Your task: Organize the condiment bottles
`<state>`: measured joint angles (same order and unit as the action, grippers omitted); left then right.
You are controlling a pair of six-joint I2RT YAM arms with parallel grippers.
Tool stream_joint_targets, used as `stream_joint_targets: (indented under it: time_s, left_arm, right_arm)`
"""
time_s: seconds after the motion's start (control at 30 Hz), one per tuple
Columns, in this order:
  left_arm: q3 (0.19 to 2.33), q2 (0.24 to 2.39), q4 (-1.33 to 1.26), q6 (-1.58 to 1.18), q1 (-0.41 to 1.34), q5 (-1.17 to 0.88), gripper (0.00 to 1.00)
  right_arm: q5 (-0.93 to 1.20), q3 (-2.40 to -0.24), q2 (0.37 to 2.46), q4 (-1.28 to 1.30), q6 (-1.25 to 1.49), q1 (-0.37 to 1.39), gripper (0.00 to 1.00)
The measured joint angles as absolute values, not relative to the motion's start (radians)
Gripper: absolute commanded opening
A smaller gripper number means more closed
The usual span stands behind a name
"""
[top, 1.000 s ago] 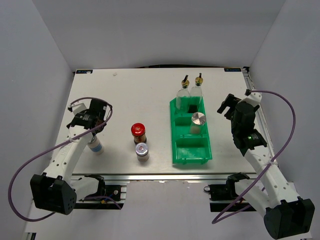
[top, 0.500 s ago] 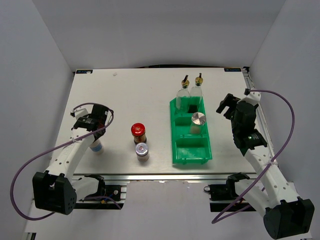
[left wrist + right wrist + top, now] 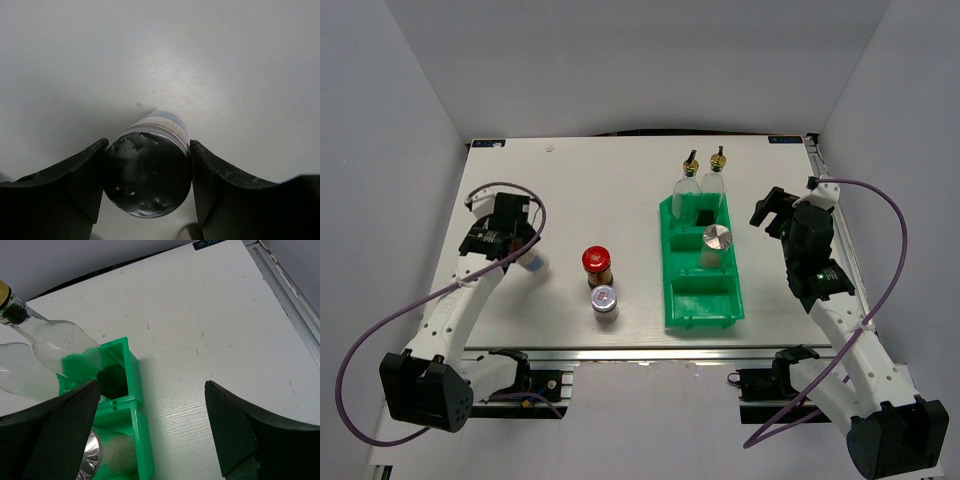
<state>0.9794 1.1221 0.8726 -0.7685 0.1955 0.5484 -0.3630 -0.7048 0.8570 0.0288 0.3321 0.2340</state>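
Note:
My left gripper [image 3: 517, 252] is shut on a short silver-lidded jar [image 3: 532, 263], which hangs tilted at the left of the table. In the left wrist view the jar's dark lid [image 3: 148, 172] fills the gap, with both fingers [image 3: 75, 180] touching its sides. A red-capped jar [image 3: 596, 262] and another silver-lidded jar [image 3: 604, 300] stand mid-table. Two tall glass bottles [image 3: 689, 181] [image 3: 717, 173] stand in the far compartment of the green bin [image 3: 705, 321], and a silver-lidded jar [image 3: 717, 240] in its middle one. My right gripper [image 3: 773, 212] [image 3: 151, 390] is open, right of the bin.
The bin's near compartment [image 3: 703, 297] holds nothing. The right wrist view shows the bin's far corner [image 3: 125, 360], a leaning glass bottle [image 3: 55, 347], a silver lid [image 3: 92, 457] and the table's metal right edge [image 3: 295, 295]. White walls enclose the table.
My left gripper closed around the silver-lidded jar, then carried it away from the near edge and slightly right; the jar now tilts. The right arm barely moved.

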Motion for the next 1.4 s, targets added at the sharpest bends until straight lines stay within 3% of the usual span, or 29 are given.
stream_joint_targets:
  time_s: [0.33, 0.87, 1.4]
  left_arm:
    - [1.195, 1.173, 0.604, -0.645, 0.398, 0.373, 0.00]
    - [1.370, 1.552, 0.471, -0.435, 0.754, 0.245, 0.00]
    - [1.475, 1.706, 0.470, -0.376, 0.839, 0.217, 0.00]
  right_arm:
    - [-0.365, -0.704, 0.857, 0.026, 0.332, 0.223, 0.89]
    - [-0.368, -0.702, 0.857, 0.024, 0.332, 0.210, 0.89]
    - [-0.368, -0.702, 0.857, 0.024, 0.329, 0.202, 0.89]
